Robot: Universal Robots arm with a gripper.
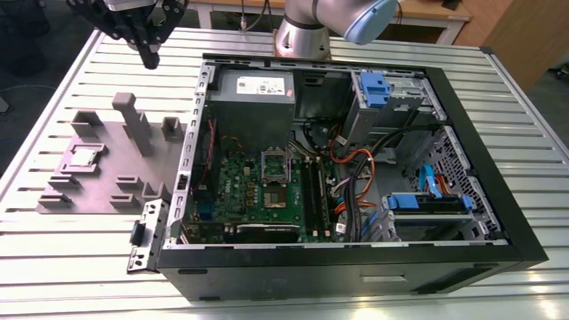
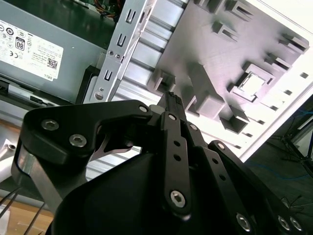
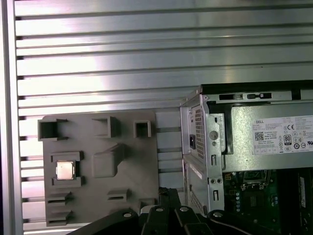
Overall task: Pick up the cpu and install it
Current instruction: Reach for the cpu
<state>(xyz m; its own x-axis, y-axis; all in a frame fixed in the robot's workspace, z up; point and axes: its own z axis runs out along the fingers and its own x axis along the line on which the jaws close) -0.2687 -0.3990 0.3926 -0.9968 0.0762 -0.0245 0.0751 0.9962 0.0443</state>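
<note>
- On the exterior view's left, you have the grey-purple fixture plate (image 1: pixel 133 167) lying flat on the slatted metal table (image 1: pixel 71 247).
- The cpu (image 1: pixel 84 157) (image 2: pixel 253 84) (image 3: pixel 65 170) sits lid up in a square recess of that plate, close to the plate's left edge in the exterior view. Nothing is touching it.
- Your gripper (image 1: pixel 151 61) (image 2: pixel 171 98) hangs in the air over the far end of the plate, well apart from the cpu. Its fingers (image 2: pixel 176 147) meet at the tips and hold nothing.
- Just to the right of the plate lies the open computer case (image 1: pixel 356 267), on its side with the inside facing up.
- Inside it you see the green motherboard (image 1: pixel 253 200), with the silver-framed socket (image 1: pixel 274 167) near the board's middle.
- The grey power supply (image 1: pixel 253 90) sits at the case's far end, and the arm's base (image 1: pixel 302 40) stands just behind it.
- At the exterior view's right, blue-fronted drive bays (image 1: pixel 427 203) and orange cables (image 1: pixel 351 167) take up the rest of the case.
</note>
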